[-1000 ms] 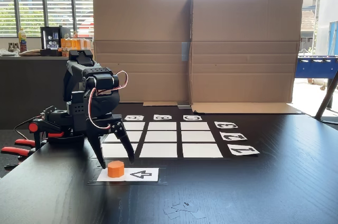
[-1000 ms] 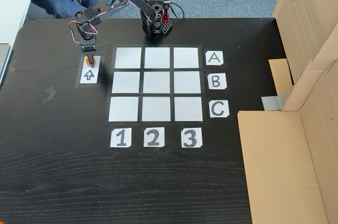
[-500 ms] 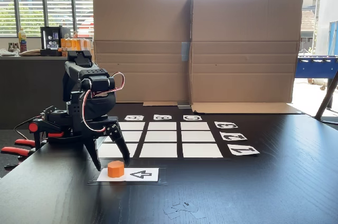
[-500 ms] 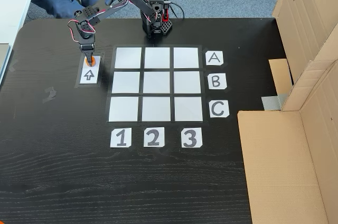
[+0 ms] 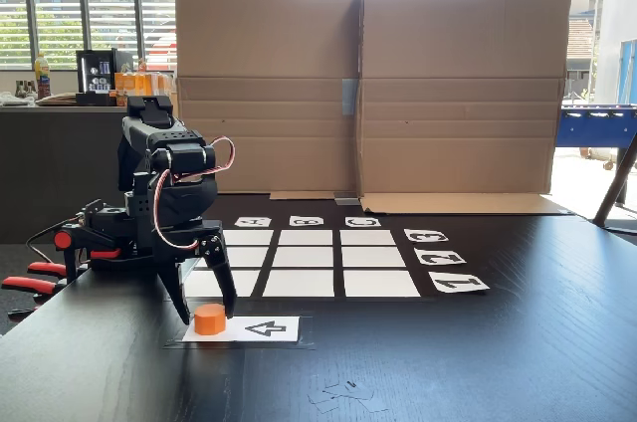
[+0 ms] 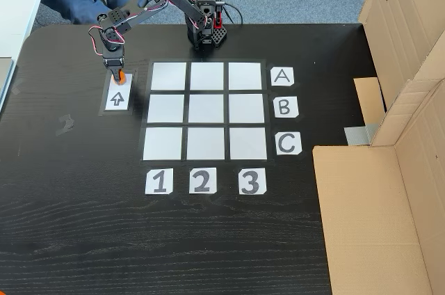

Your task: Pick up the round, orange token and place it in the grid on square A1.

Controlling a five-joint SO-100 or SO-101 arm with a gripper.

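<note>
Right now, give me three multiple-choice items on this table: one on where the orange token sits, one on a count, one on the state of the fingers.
1. Where does the token sit?
A. On the white arrow card
B. On the centre cell of the grid
C. On the cardboard

2. How many white cells does the grid hold?
A. Six
B. Nine
C. Twelve

3. How do the fingers stand?
A. Raised high above the grid
B. Lowered on either side of the token, tips near the table
C. Resting on the "3" label

Answers:
1. A: in both fixed views the token lies on the end of the arrow card, beside the grid.
2. B: the fixed view from above shows three rows of three.
3. B: the low fixed view shows one finger on each side of the token; the gripper has not lifted it.
</note>
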